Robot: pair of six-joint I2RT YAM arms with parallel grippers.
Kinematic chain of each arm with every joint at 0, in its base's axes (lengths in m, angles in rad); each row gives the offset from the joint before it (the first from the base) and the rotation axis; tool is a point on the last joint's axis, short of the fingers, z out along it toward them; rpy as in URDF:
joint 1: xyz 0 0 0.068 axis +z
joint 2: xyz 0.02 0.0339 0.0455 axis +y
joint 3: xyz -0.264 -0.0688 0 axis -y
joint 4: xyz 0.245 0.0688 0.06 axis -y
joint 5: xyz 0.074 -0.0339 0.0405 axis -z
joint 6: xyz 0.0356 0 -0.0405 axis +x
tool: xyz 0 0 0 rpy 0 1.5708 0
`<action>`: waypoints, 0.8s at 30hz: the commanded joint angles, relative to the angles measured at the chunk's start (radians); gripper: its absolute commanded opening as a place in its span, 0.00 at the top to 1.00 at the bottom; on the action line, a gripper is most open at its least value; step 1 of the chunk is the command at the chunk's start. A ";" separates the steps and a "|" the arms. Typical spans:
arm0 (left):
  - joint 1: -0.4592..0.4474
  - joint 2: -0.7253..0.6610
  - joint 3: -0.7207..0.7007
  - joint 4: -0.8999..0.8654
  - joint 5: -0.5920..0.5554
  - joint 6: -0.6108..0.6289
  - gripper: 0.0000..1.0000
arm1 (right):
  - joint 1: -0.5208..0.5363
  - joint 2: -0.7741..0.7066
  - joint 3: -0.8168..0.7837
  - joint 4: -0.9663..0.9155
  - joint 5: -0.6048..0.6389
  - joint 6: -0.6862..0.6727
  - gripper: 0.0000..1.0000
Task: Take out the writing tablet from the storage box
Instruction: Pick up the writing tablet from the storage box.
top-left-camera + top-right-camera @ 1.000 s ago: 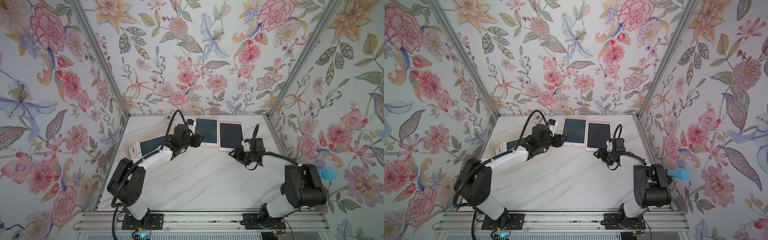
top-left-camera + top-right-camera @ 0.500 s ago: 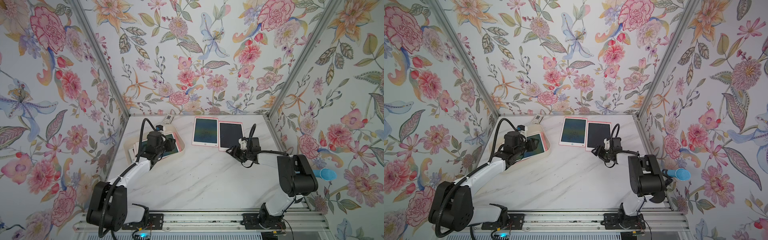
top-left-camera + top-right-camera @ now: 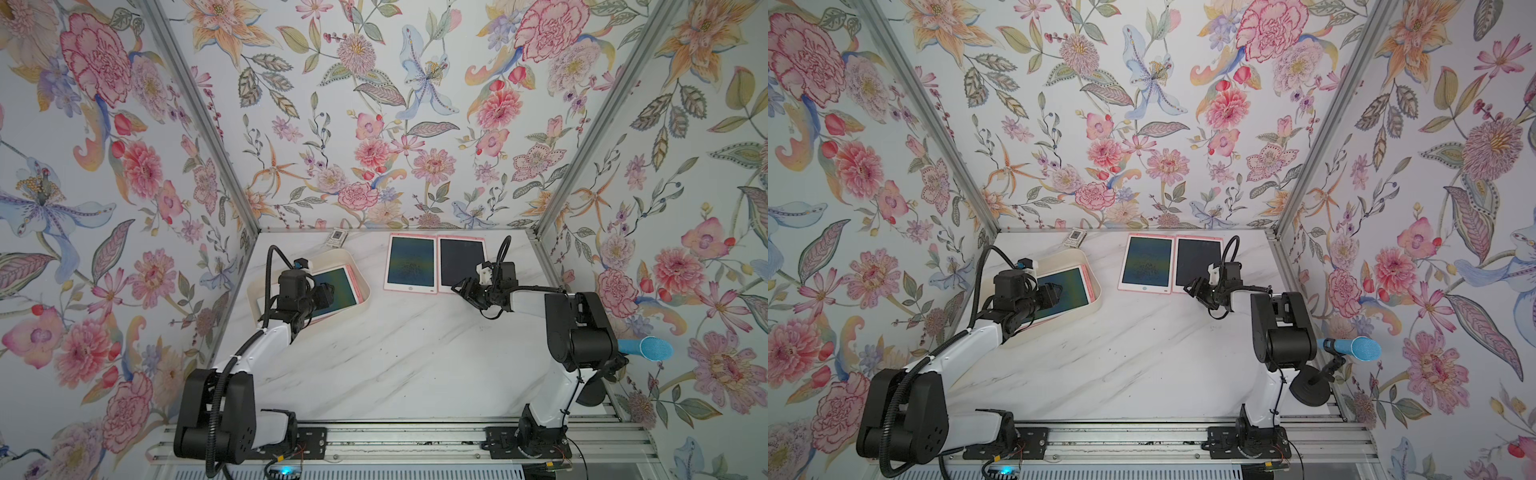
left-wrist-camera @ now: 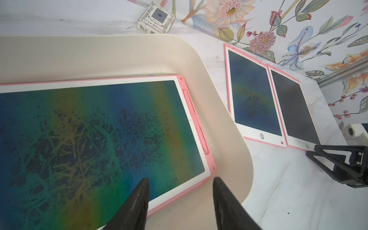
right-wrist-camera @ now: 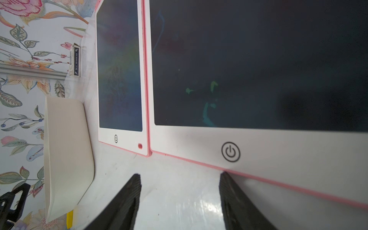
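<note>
Table [image 3: 415, 357]: white marble-patterned top, carrying the items below; floral walls are closing it in on three sides.
Storage box [image 4: 219, 111]: shallow cream bin, sitting on the table's left side, turned at an angle to the table edges.
Writing tablet [image 4: 99, 139]: white face, pink rim, rainbow-tinted screen. It is lying flat inside the storage box, screen up, with a second pink edge showing beneath it.
Tinted tablet [image 3: 410, 264]: lying flat on the table at the far middle, outside the box.
Dark tablet [image 3: 462, 265]: lying flat just right of the tinted tablet, long edges touching.
Left end effector [image 4: 180, 179]: released, gripping nothing. It is hovering over a corner of the writing tablet, one finger above the screen, the other past the tablet's edge, inside the box wall. It is not touching the tablet.
Right end effector [image 5: 180, 174]: released, gripping nothing. It is hanging low over bare table at the dark tablet's button edge, one fingertip right at the pink rim.
Microphone [image 3: 1358, 348]: blue foam head, standing on a black stand at the table's near right corner.
Card pack [image 4: 156, 19]: small printed box, resting near the back wall, just beyond the storage box.
</note>
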 commanded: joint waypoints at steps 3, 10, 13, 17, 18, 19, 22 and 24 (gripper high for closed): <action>0.036 0.013 -0.008 -0.003 0.025 0.028 0.46 | -0.005 0.039 0.002 -0.060 0.022 -0.017 0.36; 0.065 0.065 0.039 -0.041 0.004 0.037 0.47 | 0.070 -0.094 -0.026 -0.154 -0.081 -0.076 0.36; 0.095 0.081 0.065 -0.083 -0.035 0.040 0.47 | 0.108 -0.185 -0.030 -0.208 -0.056 -0.090 0.34; 0.162 0.075 0.075 -0.139 -0.072 0.024 0.47 | 0.167 -0.271 0.005 -0.262 -0.027 -0.101 0.34; 0.179 0.072 0.080 -0.160 -0.091 0.028 0.47 | 0.190 -0.279 0.025 -0.267 -0.023 -0.108 0.33; 0.192 0.074 0.086 -0.177 -0.104 0.033 0.47 | 0.211 -0.277 0.053 -0.278 -0.024 -0.115 0.33; 0.241 0.079 0.104 -0.224 -0.139 0.029 0.46 | 0.285 -0.233 0.165 -0.302 -0.027 -0.151 0.32; 0.267 0.077 0.102 -0.228 -0.167 0.021 0.46 | 0.329 -0.176 0.252 -0.295 -0.028 -0.155 0.31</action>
